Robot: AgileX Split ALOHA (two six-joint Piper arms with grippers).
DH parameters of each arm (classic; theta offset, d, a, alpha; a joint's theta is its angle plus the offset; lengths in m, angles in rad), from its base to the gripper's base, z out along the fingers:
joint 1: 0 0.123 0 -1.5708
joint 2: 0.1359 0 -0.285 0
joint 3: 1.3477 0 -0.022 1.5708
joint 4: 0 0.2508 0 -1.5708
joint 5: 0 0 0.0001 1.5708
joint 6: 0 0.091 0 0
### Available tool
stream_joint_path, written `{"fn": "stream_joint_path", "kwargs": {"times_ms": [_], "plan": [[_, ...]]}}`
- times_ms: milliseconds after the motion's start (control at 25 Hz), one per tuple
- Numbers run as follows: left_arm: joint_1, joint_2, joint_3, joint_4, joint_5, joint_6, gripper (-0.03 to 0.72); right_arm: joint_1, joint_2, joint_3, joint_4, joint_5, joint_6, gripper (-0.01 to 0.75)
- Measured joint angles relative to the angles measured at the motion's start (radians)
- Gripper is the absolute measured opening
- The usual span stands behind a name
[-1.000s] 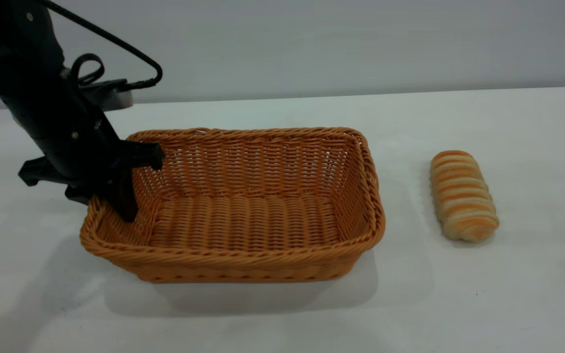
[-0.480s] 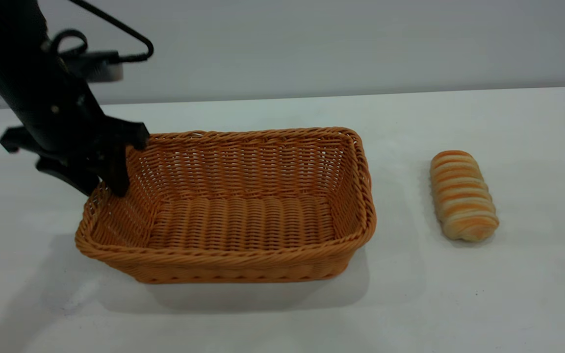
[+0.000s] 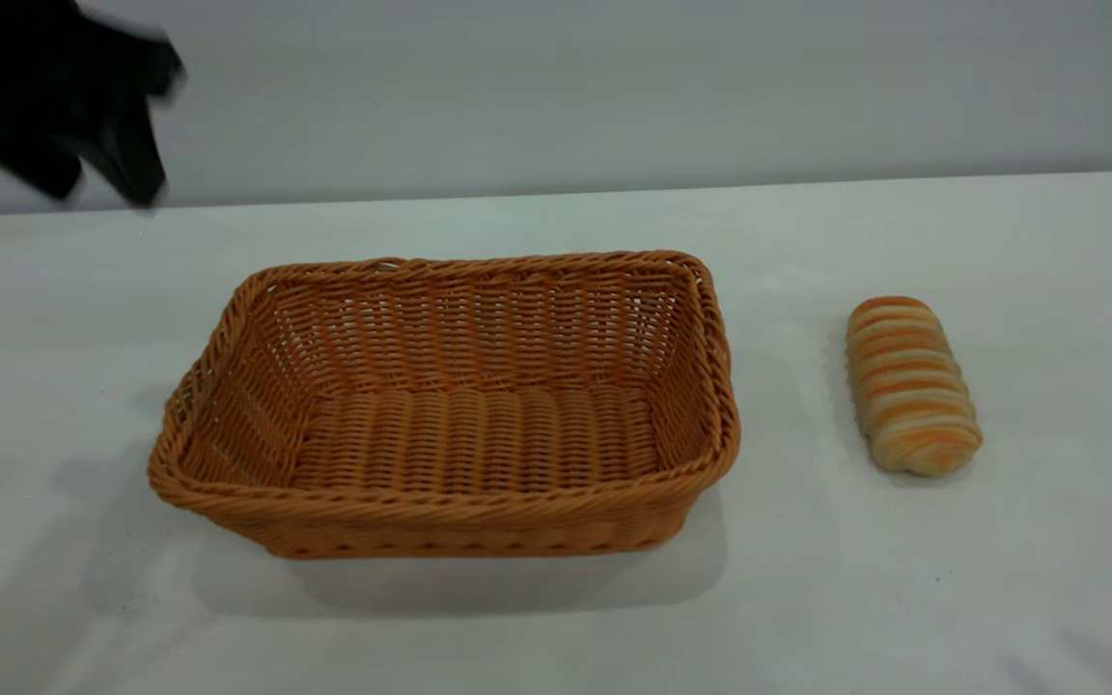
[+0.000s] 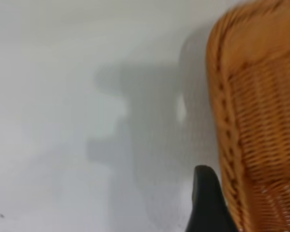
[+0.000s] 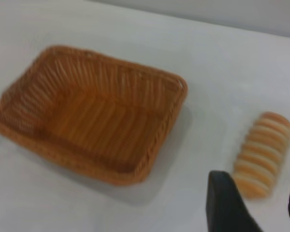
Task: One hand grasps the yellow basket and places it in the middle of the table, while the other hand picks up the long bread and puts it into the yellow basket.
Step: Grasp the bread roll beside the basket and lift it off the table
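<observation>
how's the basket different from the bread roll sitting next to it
The yellow basket is far bigger than the long bread. The basket is an open woven container with sloping sides and nothing inside; the bread is a solid rounded roll. The basket is one orange-tan colour; the bread has golden and cream crosswise stripes. Both rest apart on the table, untouched by either gripper.

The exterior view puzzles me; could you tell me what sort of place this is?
Probably a lab test bench: a bare white table against a blank wall, holding only a basket and bread, with the left gripper overhead.
</observation>
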Motion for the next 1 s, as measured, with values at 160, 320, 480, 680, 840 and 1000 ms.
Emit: {"fn": "stream_joint_path", "kwargs": {"times_ms": [160, 320, 480, 680, 840, 1000], "plan": [[0.000, -0.122, 0.000, 0.000, 0.017, 0.000, 0.509, 0.000, 0.250, -0.005, 0.252, -0.097, -0.287, 0.360], [0.000, -0.184, 0.000, 0.000, 0.048, 0.000, 0.509, 0.000, 0.526, -0.051, 0.408, -0.147, -0.500, 0.360], [0.000, -0.207, 0.001, 0.000, 0.092, 0.000, 0.510, 0.001, 0.762, -0.156, 0.452, -0.195, -0.560, 0.360], [0.000, -0.208, 0.004, 0.000, 0.123, 0.000, 0.510, 0.001, 1.003, -0.301, 0.460, -0.221, -0.581, 0.360], [0.000, -0.208, 0.004, 0.000, 0.130, 0.000, 0.510, 0.003, 1.154, -0.396, 0.465, -0.222, -0.586, 0.360], [0.000, -0.208, 0.004, 0.000, 0.131, 0.000, 0.506, 0.011, 1.287, -0.474, 0.468, -0.231, -0.596, 0.360]]}}
